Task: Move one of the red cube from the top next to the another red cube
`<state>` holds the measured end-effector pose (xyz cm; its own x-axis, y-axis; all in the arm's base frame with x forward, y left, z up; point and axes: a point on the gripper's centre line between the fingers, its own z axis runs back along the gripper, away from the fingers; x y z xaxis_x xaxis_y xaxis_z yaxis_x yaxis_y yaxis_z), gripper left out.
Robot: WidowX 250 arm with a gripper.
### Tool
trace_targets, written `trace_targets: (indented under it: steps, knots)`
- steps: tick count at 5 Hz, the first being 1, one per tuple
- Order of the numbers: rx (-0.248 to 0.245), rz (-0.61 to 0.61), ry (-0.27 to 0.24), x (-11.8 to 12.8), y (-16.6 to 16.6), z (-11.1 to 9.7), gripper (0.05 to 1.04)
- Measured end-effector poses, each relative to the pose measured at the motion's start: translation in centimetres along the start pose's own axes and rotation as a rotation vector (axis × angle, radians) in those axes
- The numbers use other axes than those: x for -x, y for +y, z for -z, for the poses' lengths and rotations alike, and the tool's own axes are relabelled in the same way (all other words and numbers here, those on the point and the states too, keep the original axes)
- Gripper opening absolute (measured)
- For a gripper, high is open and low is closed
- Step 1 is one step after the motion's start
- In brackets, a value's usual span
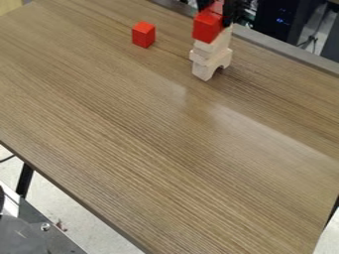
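The black gripper [222, 10] is at the top edge of the camera view, right at the upper part of a block stack. A red cube [208, 27] sits high on that stack, just below and in front of the gripper. More red shows behind this cube, against the gripper; whether it is a separate cube I cannot tell. Pale wooden blocks [210, 54] make up the lower stack, the bottom one with an arched cut-out. Another red cube [143, 34] stands alone on the table to the left, apart from the stack.
The wood-grain table [152, 134] extends toward the camera. A grey rail [285, 49] runs along its far edge behind the stack, with dark equipment [285, 20] beyond. At the lower left, past the table's edge, is a metal surface [46, 233].
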<state>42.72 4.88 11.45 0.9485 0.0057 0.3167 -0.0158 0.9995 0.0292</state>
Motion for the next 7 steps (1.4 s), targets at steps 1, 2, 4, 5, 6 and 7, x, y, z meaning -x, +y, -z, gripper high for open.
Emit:
trace_targets:
  steps: [1,2,4,5,6,7]
  knots:
    - [0.014,-0.006,-0.022,0.4,0.5,-1.3,0.58]
    - [0.085,-0.006,-0.055,0.3,0.8,-2.6,0.58]
    - [0.044,-0.119,-0.127,-1.4,4.9,-4.0,0.58]
    - [-0.039,-0.174,-0.084,-1.7,7.4,-0.5,0.58]
    - [-0.121,-0.22,-0.046,-2.5,9.4,2.7,0.58]
    - [-0.178,-0.262,-0.008,-2.9,11.2,5.4,0.58]
